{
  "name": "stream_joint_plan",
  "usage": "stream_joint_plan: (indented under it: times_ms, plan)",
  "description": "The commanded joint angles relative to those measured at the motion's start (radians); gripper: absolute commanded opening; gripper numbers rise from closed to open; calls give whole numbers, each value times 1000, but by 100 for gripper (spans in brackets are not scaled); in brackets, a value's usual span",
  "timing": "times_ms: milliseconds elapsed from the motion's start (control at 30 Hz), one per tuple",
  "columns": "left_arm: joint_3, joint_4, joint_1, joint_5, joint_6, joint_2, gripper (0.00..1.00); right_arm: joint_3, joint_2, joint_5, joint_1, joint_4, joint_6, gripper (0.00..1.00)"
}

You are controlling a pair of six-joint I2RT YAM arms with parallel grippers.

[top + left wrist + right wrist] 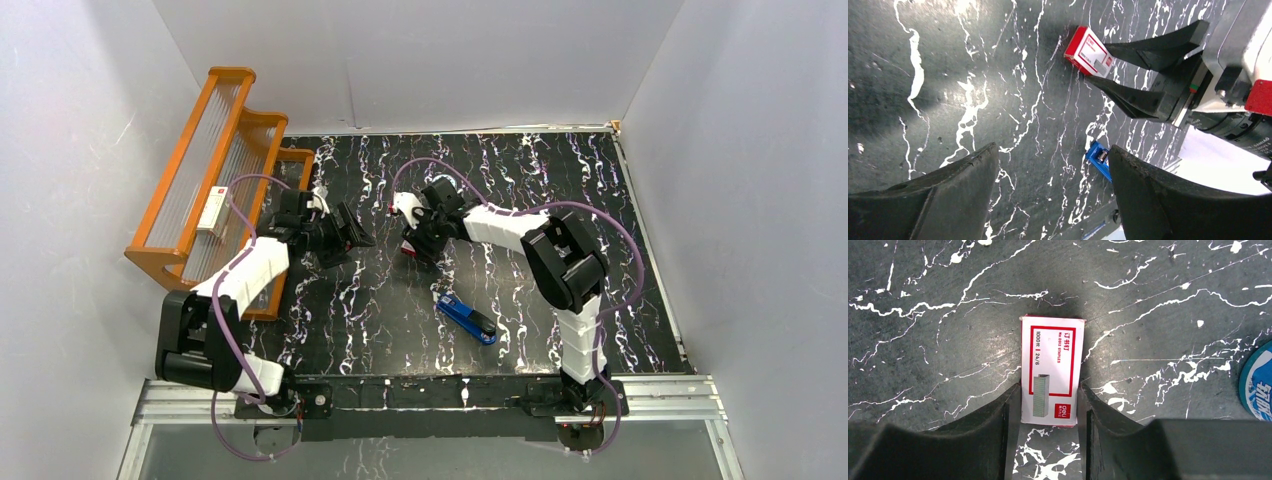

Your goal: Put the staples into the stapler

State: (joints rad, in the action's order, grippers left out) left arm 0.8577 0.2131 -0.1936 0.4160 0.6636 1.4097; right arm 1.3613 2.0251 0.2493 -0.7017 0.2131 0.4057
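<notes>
The staples (pixel 1052 355), a small red-and-white box, lie flat on the black marbled table. My right gripper (pixel 1049 390) is shut on the box, one finger pressed to each long side of its near end. In the left wrist view the same box (pixel 1089 51) sits between the right gripper's (pixel 1098 63) black fingers. From above, the right gripper (pixel 415 245) covers nearly all of the box. The blue stapler (pixel 466 318) with its black end lies apart, nearer the arm bases, and its blue tip (pixel 1098 159) shows past my left finger. My left gripper (pixel 1053 165) hangs open over bare table, holding nothing.
An orange rack (pixel 215 170) stands along the left wall with a longer white box (pixel 212 212) on it. A round blue-and-white item (pixel 1258 385) sits at the right edge of the right wrist view. White walls close in the table on three sides.
</notes>
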Motion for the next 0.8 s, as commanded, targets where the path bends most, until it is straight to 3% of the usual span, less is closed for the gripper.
stream_joint_plan:
  times_ms: [0, 300, 467, 533, 667, 767]
  plan:
    - [-49, -29, -4, 79, 32, -61, 78, 23, 30, -13, 2, 44, 26, 46]
    - [-203, -136, -12, 222, 131, -123, 81, -99, -87, 173, -17, 25, 126, 47]
    - [-282, -148, -24, 220, 158, -181, 81, -79, -42, 154, -40, 114, 182, 50]
    - [-298, -149, -26, 214, 161, -197, 81, -90, -44, 159, -42, 102, 189, 54]
    - [-313, -149, -26, 201, 164, -209, 81, -100, -47, 153, -48, 63, 165, 74]
    - [-314, -149, -27, 198, 164, -204, 81, -54, -13, 154, -50, 85, 148, 77]
